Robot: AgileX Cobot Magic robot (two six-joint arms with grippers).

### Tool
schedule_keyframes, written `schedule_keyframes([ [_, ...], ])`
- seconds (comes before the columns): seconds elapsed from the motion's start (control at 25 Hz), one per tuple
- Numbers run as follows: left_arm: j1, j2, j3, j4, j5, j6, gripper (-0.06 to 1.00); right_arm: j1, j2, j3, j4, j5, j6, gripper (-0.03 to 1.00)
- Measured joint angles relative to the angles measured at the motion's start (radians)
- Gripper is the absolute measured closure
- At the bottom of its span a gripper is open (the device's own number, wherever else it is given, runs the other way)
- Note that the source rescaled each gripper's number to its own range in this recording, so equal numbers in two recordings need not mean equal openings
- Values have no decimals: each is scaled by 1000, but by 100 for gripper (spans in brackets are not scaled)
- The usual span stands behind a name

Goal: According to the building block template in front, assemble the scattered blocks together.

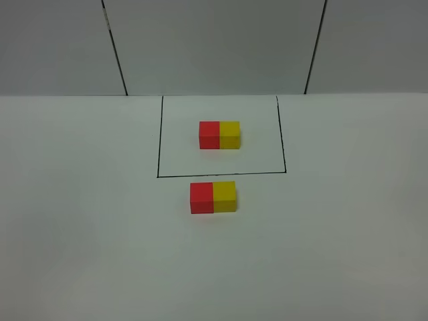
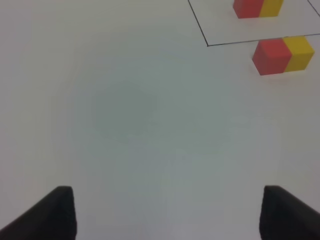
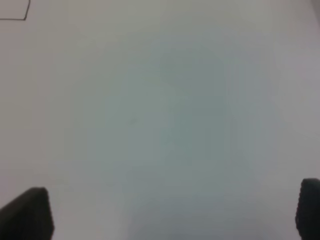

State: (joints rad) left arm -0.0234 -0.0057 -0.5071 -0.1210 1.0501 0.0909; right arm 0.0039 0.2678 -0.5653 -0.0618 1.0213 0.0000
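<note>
1. Nearest in, the left gripper (image 2: 167,212) hovers over bare table (image 1: 80,254), its two dark fingertips spread wide with nothing between them. It isn't visible in the high view, so it sits well back from the blocks.

2. Same story for the right gripper (image 3: 172,215): fingertips far apart, empty, only white surface beneath and a corner of the black outline at the edge of its view.

3. Next out, the assembled pair: red block (image 1: 201,197) on the left and yellow block (image 1: 225,196) on the right, side faces touching, sitting just in front of the outlined square (image 1: 159,140). The seam looks tight and the front faces look flush, though the high view is too coarse to rule out a slight offset.

4. Farthest, inside the square, the template (image 1: 219,134): red left, yellow right. The near pair matches it in order and orientation, so the build looks done, by my reading.

5. The risk now is any further contact. An open finger sweeping in low could nudge one cube and split the seam or twist the pair out of line with the template.

6. A push from the front could also slide the pair across the black line towards the template.
</note>
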Motion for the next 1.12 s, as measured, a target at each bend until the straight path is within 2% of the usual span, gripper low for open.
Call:
schedule_keyframes([
  [0.16, 0, 0, 0, 0, 0, 0, 17, 0, -123, 49, 5, 59, 6, -3],
  [0.32, 0, 0, 0, 0, 0, 0, 17, 0, -237, 67, 5, 58, 8, -3],
  [0.68, 0, 0, 0, 0, 0, 0, 17, 0, -257, 68, 4, 53, 0, -3],
  [0.84, 0, 0, 0, 0, 0, 0, 17, 0, -257, 68, 4, 53, 6, 3],
  [1.12, 0, 0, 0, 0, 0, -1, 17, 0, -257, 70, 4, 53, 9, 20],
])
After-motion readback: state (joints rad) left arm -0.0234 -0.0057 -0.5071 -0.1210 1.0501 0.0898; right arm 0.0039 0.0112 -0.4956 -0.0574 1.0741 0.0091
